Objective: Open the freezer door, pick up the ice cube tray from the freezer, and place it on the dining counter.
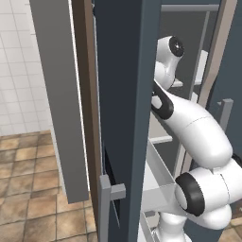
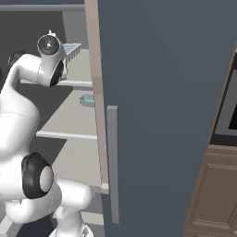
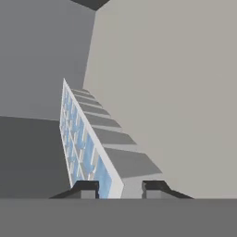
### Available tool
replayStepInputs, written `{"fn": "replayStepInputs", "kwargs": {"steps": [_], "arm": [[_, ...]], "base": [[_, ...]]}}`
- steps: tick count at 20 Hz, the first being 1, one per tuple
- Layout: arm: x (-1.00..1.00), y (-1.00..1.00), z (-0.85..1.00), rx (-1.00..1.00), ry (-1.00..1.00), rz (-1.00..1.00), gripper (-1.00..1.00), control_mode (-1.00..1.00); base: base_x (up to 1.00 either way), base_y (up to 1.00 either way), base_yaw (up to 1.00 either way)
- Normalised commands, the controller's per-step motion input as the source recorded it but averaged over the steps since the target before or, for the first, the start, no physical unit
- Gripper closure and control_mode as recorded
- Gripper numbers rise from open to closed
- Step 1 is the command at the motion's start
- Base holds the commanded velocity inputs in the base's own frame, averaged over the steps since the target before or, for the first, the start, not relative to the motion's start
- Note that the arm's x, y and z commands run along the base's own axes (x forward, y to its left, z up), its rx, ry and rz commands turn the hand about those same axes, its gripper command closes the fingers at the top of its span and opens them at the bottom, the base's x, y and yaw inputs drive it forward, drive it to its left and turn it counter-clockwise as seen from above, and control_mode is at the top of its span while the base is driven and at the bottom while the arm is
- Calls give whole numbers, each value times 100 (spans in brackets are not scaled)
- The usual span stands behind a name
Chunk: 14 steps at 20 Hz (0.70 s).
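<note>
The ice cube tray (image 3: 81, 143), white with pale-blue cells, runs away from my hand and is seen almost edge-on. Its near end sits between the two fingertips. My gripper (image 3: 120, 190) is shut on that end. In the right base view the tray (image 2: 72, 49) juts out beside my wrist, above the upper shelf of the freezer (image 2: 69, 115). The freezer door (image 1: 125, 94) stands open, edge-on to the left base view, with its grey bar handle (image 1: 108, 203) low down. The dining counter is out of view.
A small pale-teal container (image 2: 86, 99) rests on a freezer shelf by the right wall. The wider slate-blue door (image 2: 166, 115) with its handle (image 2: 112, 162) is closed at my right. White door bins (image 1: 158, 182) hang close to my arm. Dark wood cabinets (image 2: 217, 194) stand far right.
</note>
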Motion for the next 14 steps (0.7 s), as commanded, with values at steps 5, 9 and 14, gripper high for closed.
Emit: {"fn": "replayStepInputs", "kwargs": {"steps": [5, 9, 14], "arm": [[0, 0, 17, 0, -23, -3, 100, -100], [0, -2, 44, 0, -2, -1, 100, -100], [-4, -11, 44, 0, 1, 0, 100, -100]], "base": [[0, 0, 0], [0, 0, 0], [0, 0, 0]]}}
